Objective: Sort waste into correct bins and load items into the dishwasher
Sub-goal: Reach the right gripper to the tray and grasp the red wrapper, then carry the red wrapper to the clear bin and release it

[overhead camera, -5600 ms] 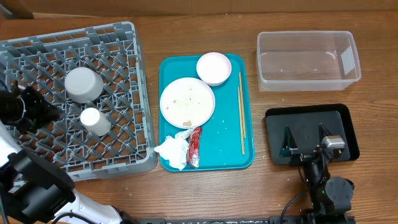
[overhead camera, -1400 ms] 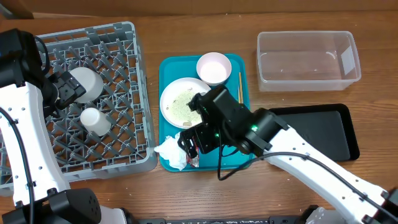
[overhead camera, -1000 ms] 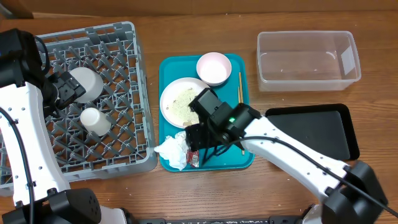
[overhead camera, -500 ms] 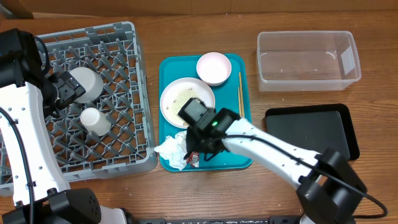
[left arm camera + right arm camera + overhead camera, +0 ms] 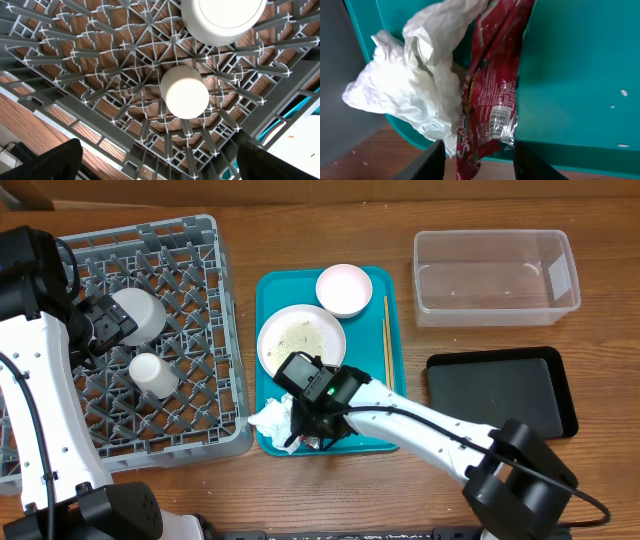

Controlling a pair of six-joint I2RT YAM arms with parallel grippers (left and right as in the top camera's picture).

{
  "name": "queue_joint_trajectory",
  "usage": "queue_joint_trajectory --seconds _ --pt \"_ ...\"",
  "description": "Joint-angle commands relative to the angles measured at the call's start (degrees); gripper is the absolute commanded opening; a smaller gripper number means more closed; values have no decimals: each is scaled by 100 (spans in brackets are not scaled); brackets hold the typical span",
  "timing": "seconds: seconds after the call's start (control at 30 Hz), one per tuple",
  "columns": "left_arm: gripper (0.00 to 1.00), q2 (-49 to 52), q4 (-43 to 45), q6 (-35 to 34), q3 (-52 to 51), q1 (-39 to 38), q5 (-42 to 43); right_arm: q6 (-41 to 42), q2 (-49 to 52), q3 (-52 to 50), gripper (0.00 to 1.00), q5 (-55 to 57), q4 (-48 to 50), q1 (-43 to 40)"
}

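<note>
Red foil wrapper [image 5: 490, 100] and crumpled white napkin [image 5: 415, 95] lie touching at the teal tray's [image 5: 370, 350] front-left corner. Round plate [image 5: 298, 335] with crumbs sits mid-tray, the pink bowl [image 5: 343, 288] at the far end. Chopsticks [image 5: 387, 340] lie along the right edge.

Bright, even overhead light leaves only soft shadows on the wooden table [image 5: 300, 210] and a pale sheen on the clear tub [image 5: 490, 280]. The wide left wrist view splays the dish rack [image 5: 80, 112] bars toward its edges and blurs the dark fingers [image 5: 47, 162] at 7 and 5 o'clock. The red foil wrapper [image 5: 492, 95] is sharp and glints silver.
</note>
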Motion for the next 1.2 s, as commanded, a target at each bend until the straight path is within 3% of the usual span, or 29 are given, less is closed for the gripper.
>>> queue_joint_trajectory --seconds 0.0,0.1,0.5,0.87,1.0,1.17 --pt "100 57 4 -59 26 -11 -90 63 240 33 46 48 122 205" --pt "100 57 4 -59 26 -11 -90 66 271 35 43 48 162 221" --pt "100 57 4 -59 26 -11 -90 33 269 402 5 50 -398 98" --pt "100 57 4 -59 26 -11 -90 -203 251 1569 4 195 -1735 -313" --pt "100 57 4 -59 26 -11 -90 -289 219 2643 4 933 -2920 -866" --pt "100 57 4 -59 26 -11 -90 -286 199 3683 4 1838 -3731 -1659"
